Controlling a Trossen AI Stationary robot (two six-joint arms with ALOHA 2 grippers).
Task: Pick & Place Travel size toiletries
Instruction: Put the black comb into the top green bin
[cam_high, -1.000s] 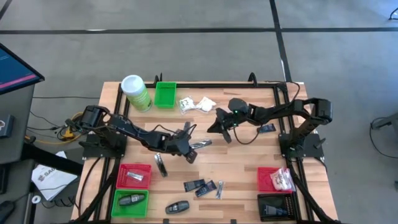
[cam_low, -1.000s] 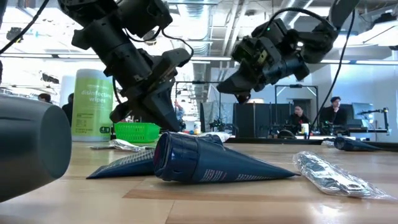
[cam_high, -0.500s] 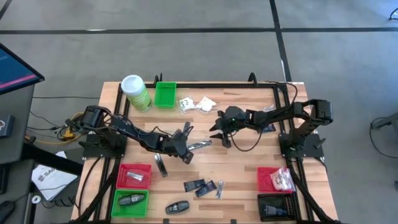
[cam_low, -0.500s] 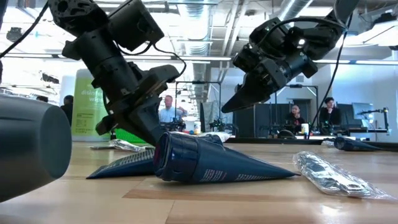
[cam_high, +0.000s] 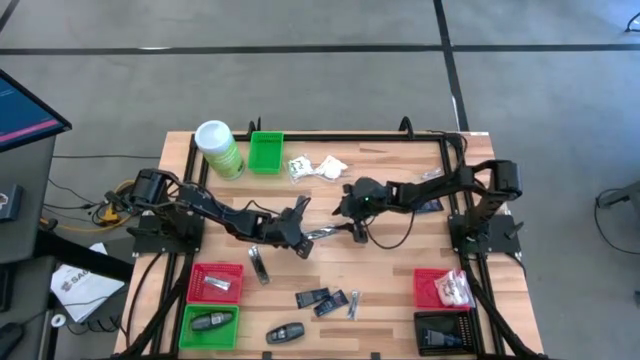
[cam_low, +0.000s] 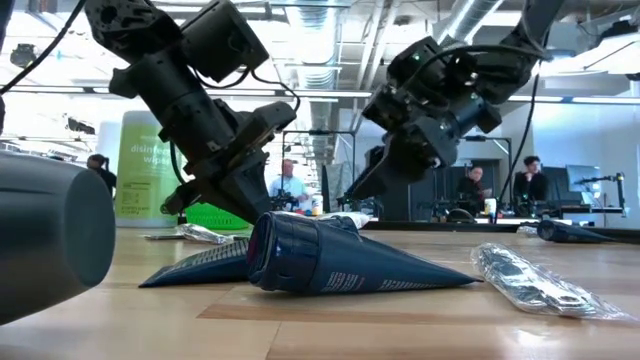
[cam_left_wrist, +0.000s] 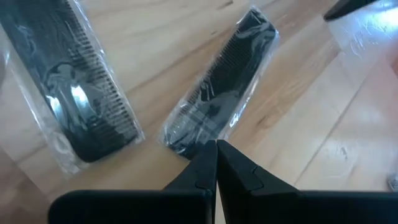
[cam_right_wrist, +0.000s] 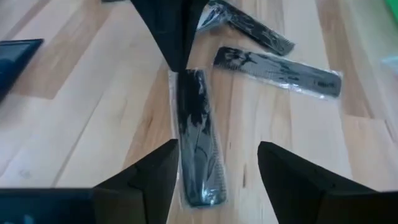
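Note:
A black comb in a clear sleeve (cam_high: 325, 232) lies flat mid-table. It also shows in the left wrist view as the comb (cam_left_wrist: 217, 93) and in the right wrist view as the comb (cam_right_wrist: 196, 143). My left gripper (cam_high: 306, 235) is shut, its tips (cam_left_wrist: 216, 146) at the sleeve's left end. My right gripper (cam_high: 357, 228) hangs open over the comb's right end. In its own view the right gripper (cam_right_wrist: 214, 171) has the comb just inside one finger, not touching. Another sleeved comb (cam_left_wrist: 68, 93) lies beside it. My left gripper meets the end of the comb's clear sleeve (cam_right_wrist: 180, 73) with its shut fingertips (cam_left_wrist: 211, 155), slanting down from the table's left. The comb lies flat on the wood. Whether the tips press the sleeve or only touch it, I cannot tell.
A green canister (cam_high: 218, 148), a green bin (cam_high: 266, 152) and white sachets (cam_high: 315, 167) stand at the far edge. Red and green bins (cam_high: 212, 300) are near left, red and black bins (cam_high: 443, 305) near right. Dark packets (cam_high: 325, 298) lie near the front. A dark blue tube (cam_low: 340, 265) fills the low view.
My right gripper has gone down, onto the comb's right end. It has rolled its wrist and opened. The comb has stayed where it was.

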